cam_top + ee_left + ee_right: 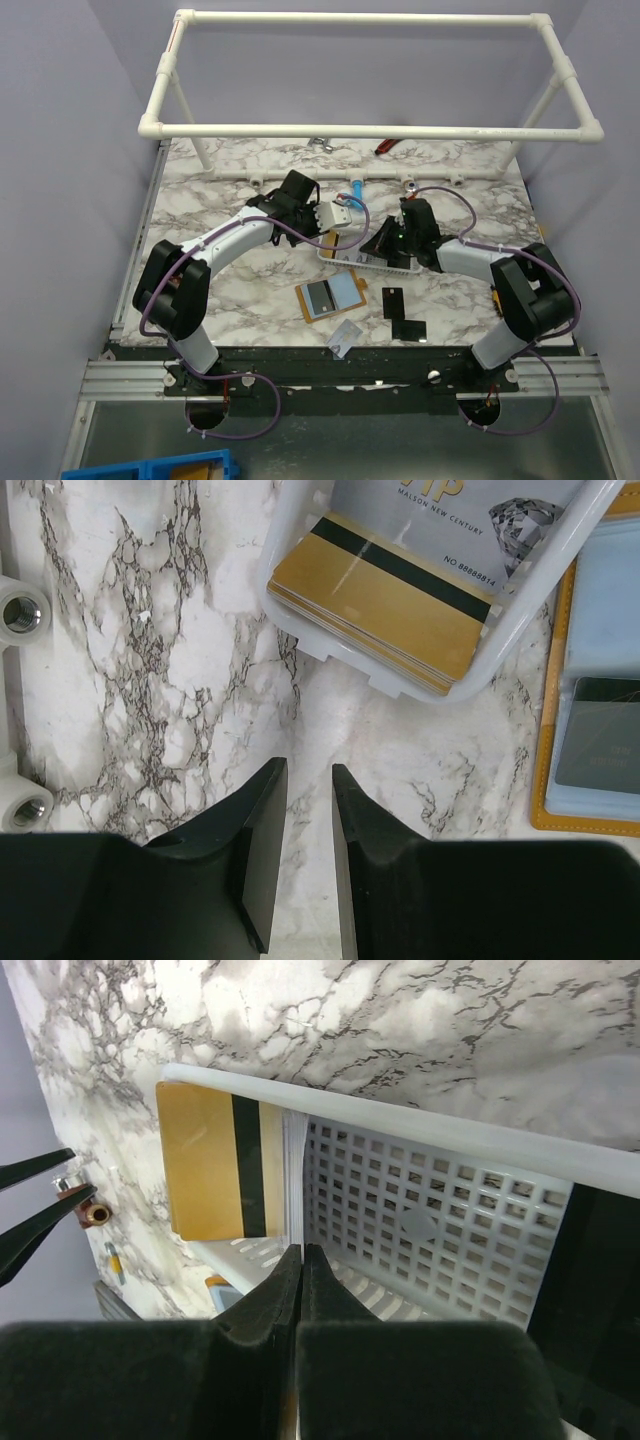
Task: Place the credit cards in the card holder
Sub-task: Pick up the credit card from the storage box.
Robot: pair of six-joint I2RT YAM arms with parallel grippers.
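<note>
Grey-veined marble-look tabletop [230, 200] fills the scene under a white PVC pipe frame [370, 130]. At its middle a stack of gold cards [380, 600], thin and glossy with a black magnetic stripe across the top one, lies in one end of the white mesh basket [285, 610]. A silvery VIP card [450, 520] lies deeper in the basket. The raised rim and gridded walls keep the slippery stack squared up, which probably makes a single edge easier to pick off. The right gripper [301, 1252] reaches into the basket with its black fingers pressed together right at the pale edge of that stack. Whether one card is nipped between them I cannot tell (a card is too thin to show in the seam). Just beside the basket on its near side, the card holder [330, 297] lies opened flat, an orange leather-like border around clear plastic pockets, one holding a dark card. I judge it is laid open so cards can slide straight in. The left gripper [308, 770] hovers over bare marble just off the basket's end, its fingers parted by a narrow gap with nothing in them, seemingly placed to steady the holder. In front of the basket a black card [393, 300] and a second black card [410, 328] lie flat and touching, and a silvery card [346, 338] lies nearer the arm bases.
</note>
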